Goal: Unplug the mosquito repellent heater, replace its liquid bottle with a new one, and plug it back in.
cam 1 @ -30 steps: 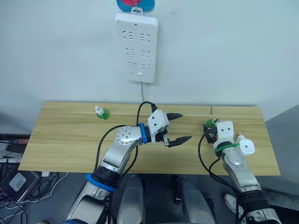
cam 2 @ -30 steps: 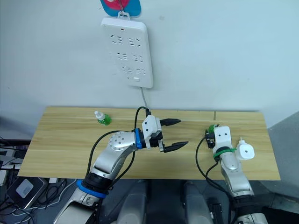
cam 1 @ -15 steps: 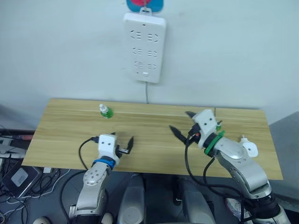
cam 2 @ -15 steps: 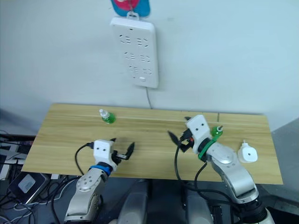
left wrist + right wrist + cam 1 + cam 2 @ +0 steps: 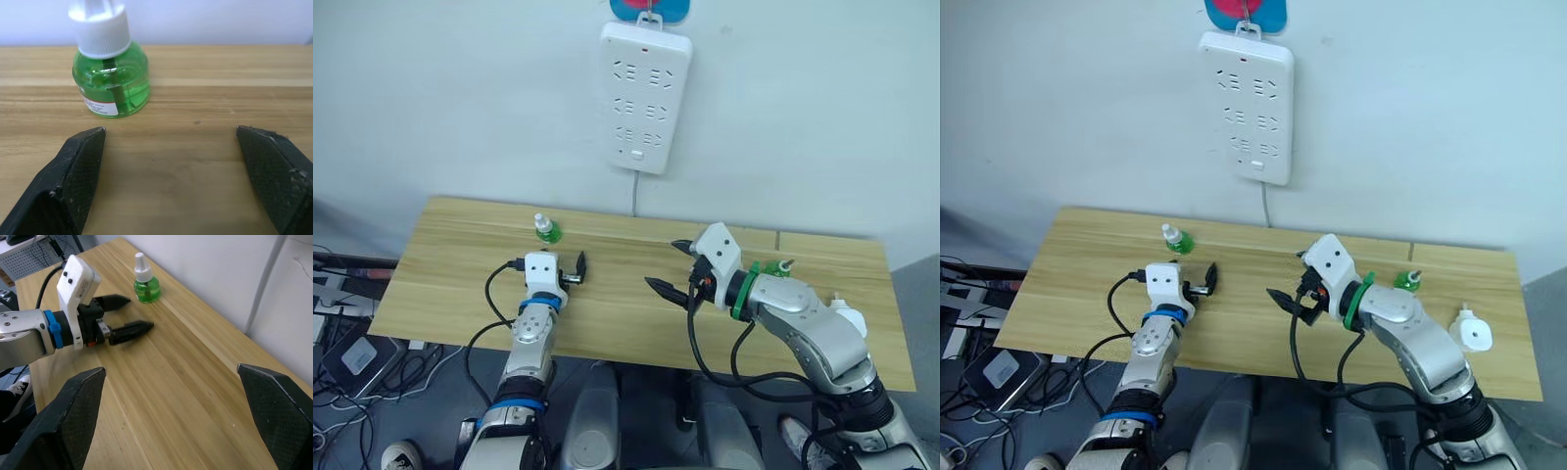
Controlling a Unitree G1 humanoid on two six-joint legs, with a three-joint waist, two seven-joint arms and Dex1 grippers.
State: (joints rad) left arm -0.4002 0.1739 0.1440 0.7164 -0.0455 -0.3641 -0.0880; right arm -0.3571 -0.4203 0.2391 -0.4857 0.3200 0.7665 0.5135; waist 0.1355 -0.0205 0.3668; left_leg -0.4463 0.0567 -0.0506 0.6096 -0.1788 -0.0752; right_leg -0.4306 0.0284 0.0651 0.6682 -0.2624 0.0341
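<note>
The mosquito repellent heater is lying unplugged on the bench, out past the right claw toward the far right end, with an open-topped green bottle standing between it and that claw. So the unplugging part looks done.

What's changed over the last second: the left claw, which was stretched out over the middle of the bench, has been pulled back and swung toward the capped green liquid bottle near the back edge. Its fingers are spread wide with nothing gripped, and the bottle now sits just ahead of them, a bit off toward one fingertip rather than centred in the gap.

The right claw has been moved away from the heater and out over the bench middle, also spread wide and empty.

Best guess, the fresh bottle is about to be picked up by the left claw. A small sideways correction probably gets needed first so the bottle isn't knocked over. The power strip on the wall has every socket free.
</note>
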